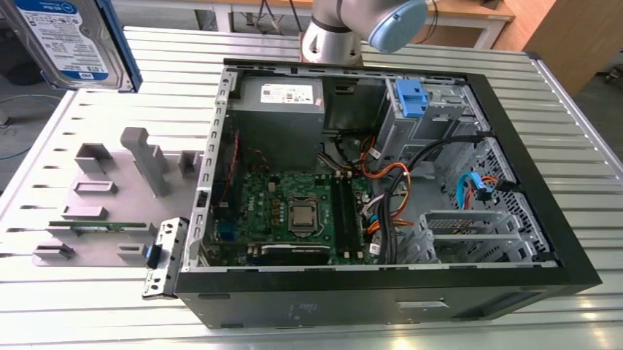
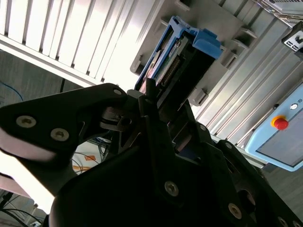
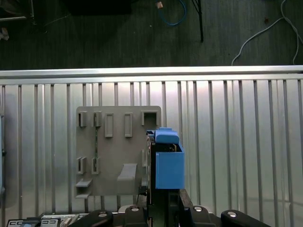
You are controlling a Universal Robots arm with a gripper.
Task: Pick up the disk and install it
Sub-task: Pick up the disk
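Tool (image 2: 165, 101): clamped on disk (image 2: 187, 61), blue rail (image 2: 203, 40) in both wrist views.
Exterior view: printed label (image 1: 63, 36), cut off at frame corner; open computer (image 1: 389, 306).

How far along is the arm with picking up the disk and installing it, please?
Done: the disk is picked up; in the exterior view it hangs in the air above the table, off the gray holder. In hand: in the first wrist view the gripper is shut on the disk. Left: the install, as the disk is not yet inside the open computer case.
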